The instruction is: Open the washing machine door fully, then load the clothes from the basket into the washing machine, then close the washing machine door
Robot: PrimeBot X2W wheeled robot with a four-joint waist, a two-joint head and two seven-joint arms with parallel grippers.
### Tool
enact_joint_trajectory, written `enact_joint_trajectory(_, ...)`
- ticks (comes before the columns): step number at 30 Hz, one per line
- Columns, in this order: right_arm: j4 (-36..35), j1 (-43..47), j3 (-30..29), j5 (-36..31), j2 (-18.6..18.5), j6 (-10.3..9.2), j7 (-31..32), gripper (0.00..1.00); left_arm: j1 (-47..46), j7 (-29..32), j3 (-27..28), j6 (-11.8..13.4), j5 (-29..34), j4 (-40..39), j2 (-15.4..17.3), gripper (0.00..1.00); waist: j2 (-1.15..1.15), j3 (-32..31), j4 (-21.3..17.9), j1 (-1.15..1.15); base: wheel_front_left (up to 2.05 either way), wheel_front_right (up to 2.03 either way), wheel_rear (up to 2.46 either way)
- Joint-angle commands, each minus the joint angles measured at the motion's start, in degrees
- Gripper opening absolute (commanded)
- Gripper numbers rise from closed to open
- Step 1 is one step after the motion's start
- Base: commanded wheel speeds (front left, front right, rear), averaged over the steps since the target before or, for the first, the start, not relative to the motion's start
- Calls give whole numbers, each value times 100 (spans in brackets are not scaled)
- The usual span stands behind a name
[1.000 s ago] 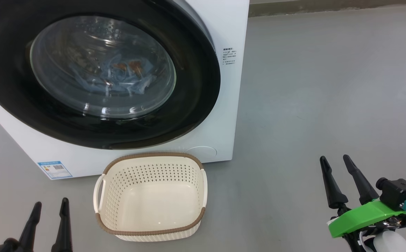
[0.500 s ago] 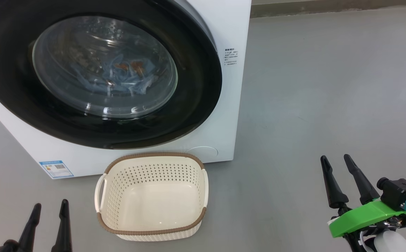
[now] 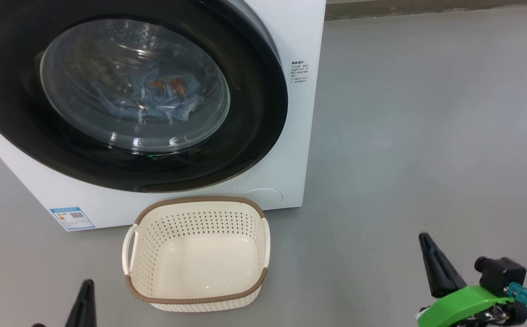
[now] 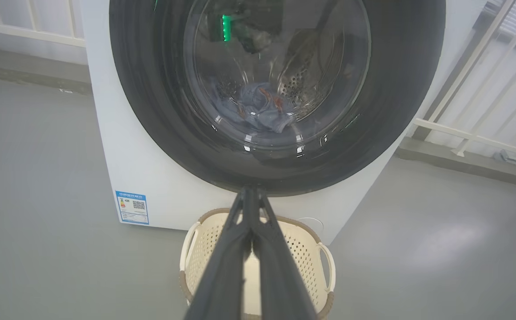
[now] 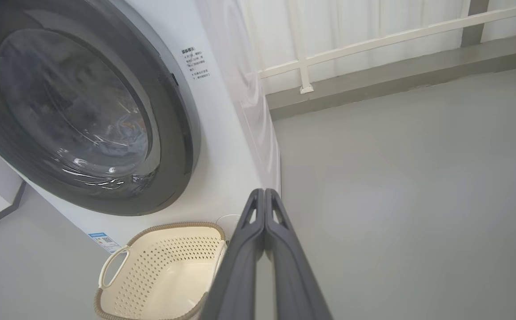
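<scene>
- The washing machine door (image 3: 127,95) lies flush against the front of the washing machine (image 3: 299,36), with no gap showing at its rim in any view.
- The clothes (image 3: 154,102) sit inside the drum, a light blue heap with orange-brown prints seen through the glass bowl; the cream piece cannot be made out.
- The basket (image 3: 199,201) stands empty on the floor (image 3: 426,113), just in front of the machine's lower front edge and below the door, to the right of the blue label sticker (image 3: 71,218).
- The left gripper (image 4: 249,192) has its fingertips pressed together on nothing, pointing over the basket toward the door's bottom rim, clear of both.
- The right gripper (image 5: 264,192) is likewise pinched closed and empty, out over bare floor beside the machine's right front corner.
- Half a second ago both pairs of fingers stood spread and higher in the head view; since then they have closed and dropped toward its bottom edge, while door, clothes and basket stayed put.
- That reads as the arms retiring: loading and closing look done, and nothing appears left to handle.
</scene>
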Motion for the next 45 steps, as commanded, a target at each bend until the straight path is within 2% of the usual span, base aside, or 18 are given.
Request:
enact_joint_trajectory(1, -105, -83, -54, 136, -35, 0, 37, 0, -51, 42, 44, 3, -131, -76, 50, 0, 0, -4, 5, 1, 0, 0, 0)
enact_joint_trajectory(4, -125, -83, -88, 293, -22, 0, 87, 0, -69, 94, 66, 7, -285, -86, 30, 0, 0, -15, 12, 6, 0, 0, 0)
enact_joint_trajectory(10, -154, -92, -153, 606, 3, 0, 185, 0, -109, 194, 105, 21, -592, -105, -11, 0, 0, -18, 25, 0, 0, 0, 0)
enact_joint_trajectory(45, -333, -133, -522, 2378, 145, 0, 734, 0, -334, 765, 335, 72, -2329, -195, -242, 0, 0, -67, 98, 0, 0, 0, 0)
